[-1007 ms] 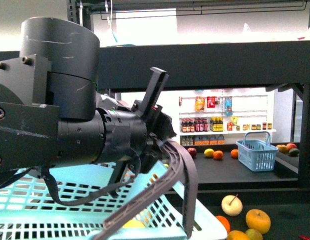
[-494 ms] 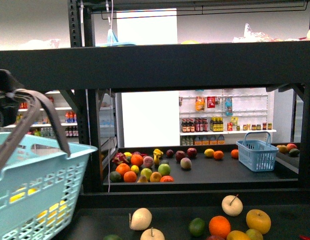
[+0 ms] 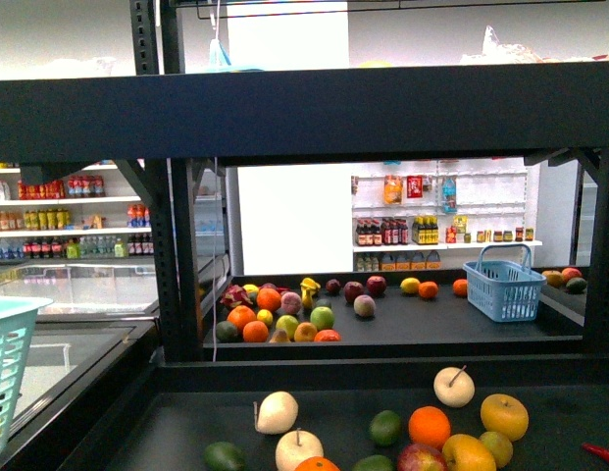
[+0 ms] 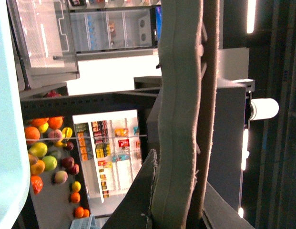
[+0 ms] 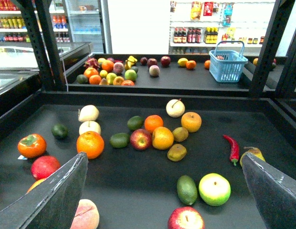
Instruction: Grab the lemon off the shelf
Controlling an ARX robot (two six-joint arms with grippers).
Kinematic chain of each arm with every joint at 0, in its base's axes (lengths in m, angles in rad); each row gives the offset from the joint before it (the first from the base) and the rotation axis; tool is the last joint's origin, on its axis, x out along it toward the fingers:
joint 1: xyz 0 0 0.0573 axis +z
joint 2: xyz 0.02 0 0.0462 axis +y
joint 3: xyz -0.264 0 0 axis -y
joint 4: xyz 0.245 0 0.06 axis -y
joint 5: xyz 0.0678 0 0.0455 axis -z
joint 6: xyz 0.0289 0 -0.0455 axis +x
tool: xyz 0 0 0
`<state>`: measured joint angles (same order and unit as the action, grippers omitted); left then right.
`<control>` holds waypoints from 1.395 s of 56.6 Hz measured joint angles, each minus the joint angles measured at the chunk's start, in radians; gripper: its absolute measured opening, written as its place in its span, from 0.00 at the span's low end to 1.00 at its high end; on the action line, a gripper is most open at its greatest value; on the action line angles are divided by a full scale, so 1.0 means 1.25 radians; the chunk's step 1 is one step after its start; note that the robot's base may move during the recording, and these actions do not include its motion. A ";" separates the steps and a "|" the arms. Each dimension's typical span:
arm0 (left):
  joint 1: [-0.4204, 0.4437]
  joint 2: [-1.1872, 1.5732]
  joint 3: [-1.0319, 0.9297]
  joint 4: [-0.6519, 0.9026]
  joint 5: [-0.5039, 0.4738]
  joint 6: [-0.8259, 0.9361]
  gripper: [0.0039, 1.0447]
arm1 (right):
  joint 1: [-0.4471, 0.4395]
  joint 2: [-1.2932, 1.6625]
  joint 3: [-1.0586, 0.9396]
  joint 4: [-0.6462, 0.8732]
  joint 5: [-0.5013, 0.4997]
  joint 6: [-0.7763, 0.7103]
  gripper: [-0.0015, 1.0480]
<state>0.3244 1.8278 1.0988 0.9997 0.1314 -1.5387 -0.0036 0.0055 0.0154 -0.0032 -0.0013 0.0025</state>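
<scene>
The shelf (image 3: 314, 108) is a black rack with dark tiers strewn with fruit. The only bright yellow lemon-like fruit (image 3: 410, 286) I make out lies small on the far tier (image 5: 182, 62), beside two oranges; I cannot be sure of it at this size. My right gripper (image 5: 162, 191) is open, its fingers (image 5: 52, 195) spread wide above the near tier's fruit, holding nothing. My left gripper (image 4: 178, 205) is shut on the basket handle (image 4: 178, 119), a grey strap running between its jaws. The pale teal basket (image 3: 5, 358) shows only at the left edge of the front view.
On the near tier lie oranges (image 5: 90, 144), apples (image 5: 141, 139), a green apple (image 5: 214, 189), avocados (image 5: 187, 189), a red chilli (image 5: 232, 148) and cream round fruit (image 5: 175, 108). A blue basket (image 3: 505, 285) stands on the far tier. Black uprights (image 3: 172, 255) flank the opening.
The left arm and its basket have swung left out of the front view, from filling it to only a basket corner at the left edge. The fruit lies as before.
</scene>
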 joint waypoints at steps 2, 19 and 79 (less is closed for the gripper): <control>0.015 0.015 0.009 0.014 0.007 -0.005 0.09 | 0.000 0.000 0.000 0.000 0.000 0.000 0.93; 0.085 0.117 0.044 0.126 0.071 -0.024 0.09 | 0.000 0.000 0.000 0.000 0.000 0.000 0.93; 0.144 0.165 -0.133 0.316 0.146 -0.038 0.92 | 0.000 0.000 0.000 0.000 -0.001 0.000 0.93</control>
<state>0.5049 2.0338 0.9321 1.3941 0.3145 -1.5856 -0.0036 0.0055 0.0154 -0.0032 -0.0025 0.0025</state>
